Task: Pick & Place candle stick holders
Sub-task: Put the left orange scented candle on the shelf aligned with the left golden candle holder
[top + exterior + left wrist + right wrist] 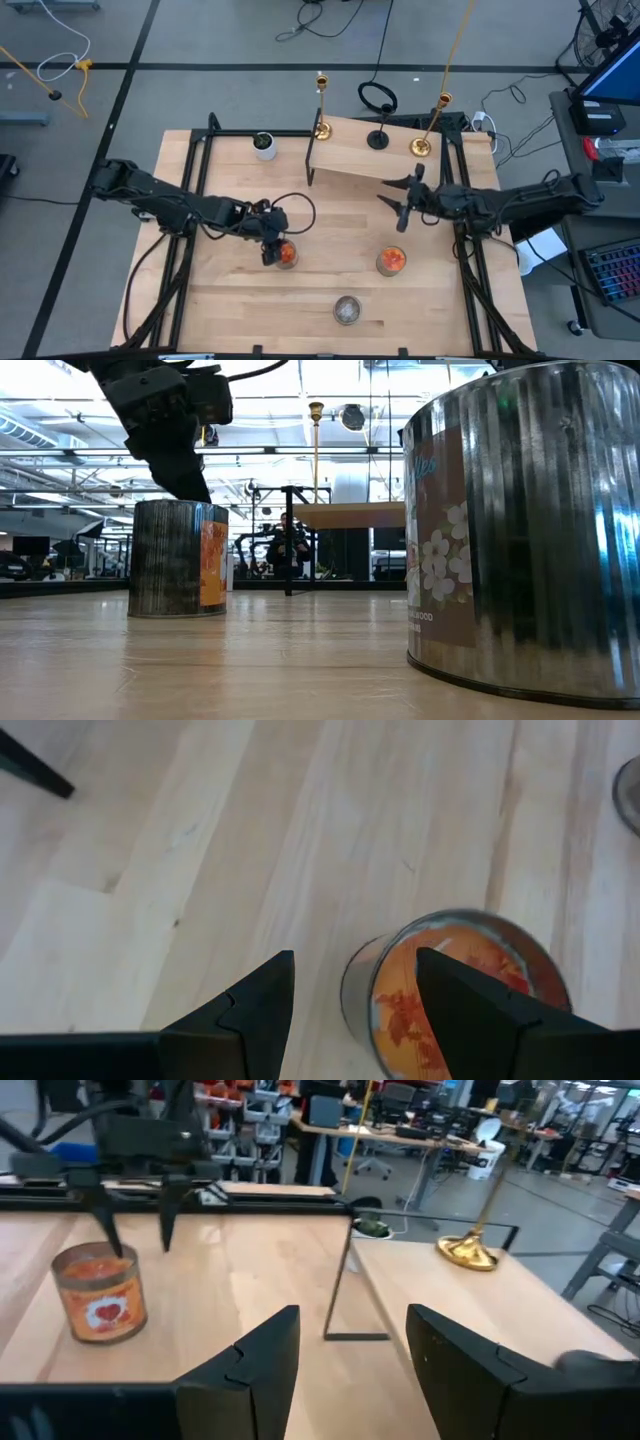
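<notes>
the left gripper (272, 248) has its fingers (250, 1010) spread apart and grasps nothing; in the left wrist view one finger sits over the rim of an orange jar (286, 255) and the other hangs over bare wood beside it. whether either finger touches the glass cannot be told. that jar stands on the tabletop (330, 225) a little left of the middle, toward the near edge, and the left arm reaches to it from the left edge.

the right gripper (402, 203) is also released, its fingers (262, 1348) parted with only air between them. it hovers right of the middle, just off the near edge of a raised wooden shelf (370, 157), with its arm coming in from the right edge.

a second orange jar (391, 261) stands on the tabletop below the right gripper, well apart from the first. a clear grey jar (347, 310) stands near the middle of the near edge.

on the raised shelf at the far edge stand two gold candlesticks, one (322, 128) at its far left corner and the other (421, 145) at its right end, with a small black holder (378, 139) between them. a small white cup (264, 146) sits on the tabletop left of the shelf, near the far edge.
</notes>
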